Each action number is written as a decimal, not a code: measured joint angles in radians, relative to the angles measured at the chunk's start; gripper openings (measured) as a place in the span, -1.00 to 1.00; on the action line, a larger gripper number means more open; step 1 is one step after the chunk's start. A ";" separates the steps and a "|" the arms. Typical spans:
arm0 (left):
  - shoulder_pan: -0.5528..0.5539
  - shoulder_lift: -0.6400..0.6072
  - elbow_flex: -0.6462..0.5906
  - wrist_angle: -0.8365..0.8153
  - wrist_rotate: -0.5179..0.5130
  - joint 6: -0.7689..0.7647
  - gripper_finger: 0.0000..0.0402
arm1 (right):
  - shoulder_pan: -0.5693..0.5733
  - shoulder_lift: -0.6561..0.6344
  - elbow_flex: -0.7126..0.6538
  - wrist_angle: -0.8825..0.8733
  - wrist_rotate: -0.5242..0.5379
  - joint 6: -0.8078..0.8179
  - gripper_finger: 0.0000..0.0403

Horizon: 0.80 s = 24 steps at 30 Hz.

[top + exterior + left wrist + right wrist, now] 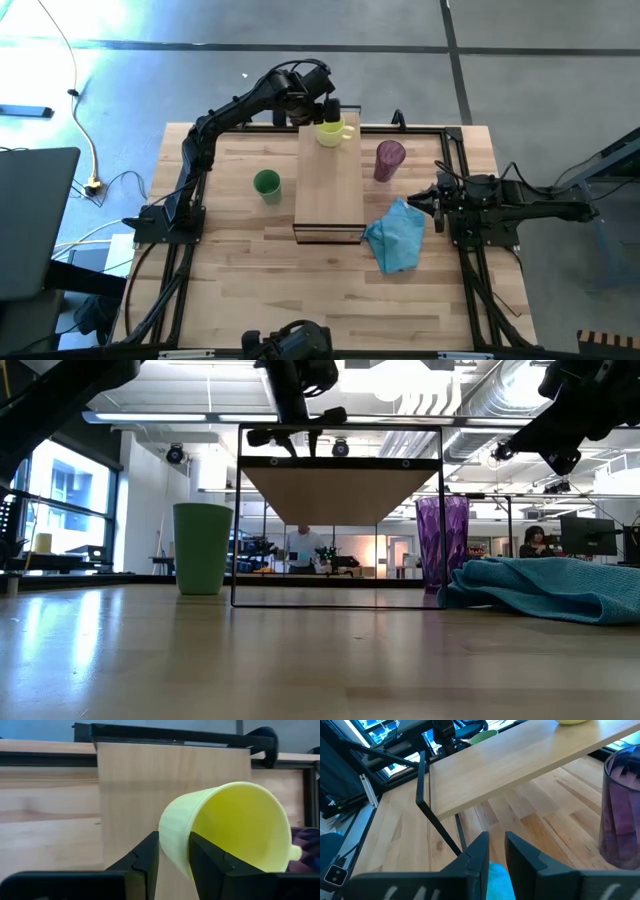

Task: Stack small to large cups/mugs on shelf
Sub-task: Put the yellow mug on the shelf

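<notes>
The yellow mug (333, 131) sits at the far end of the shelf (329, 190), and the left claw (173, 855) is at it, one finger (145, 857) outside the wall and the other (212, 862) inside the mouth, straddling the rim; whether the pads press or have let go cannot be told from the wrist view, where the mug looks tipped toward the lens. It reads as thin moulded plastic, so light, fairly stiff, a little springy at the lip, and smooth enough to slide in a loose pinch; the rim beside the handle (296, 852) looks the sound place to take it, since the wall is single there and the handle keeps it from turning. The green cup (266, 184) stands on the counter (300, 290) left of the shelf; small, light, open upward, best pinched across its lip. The purple tumbler (389, 160) stands on the counter right of the shelf, near the blue cloth (396, 236); taller, glossy, probably slippery and the easiest to topple, so a low grip on the body seems wiser. The right claw (494, 851) waits at the right side above the cloth, its fingers a narrow gap apart, empty.
</notes>
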 joint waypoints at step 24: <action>-0.027 0.000 0.000 0.050 -0.019 -0.003 -0.52 | 0.000 0.000 0.000 0.000 -0.027 0.003 -0.74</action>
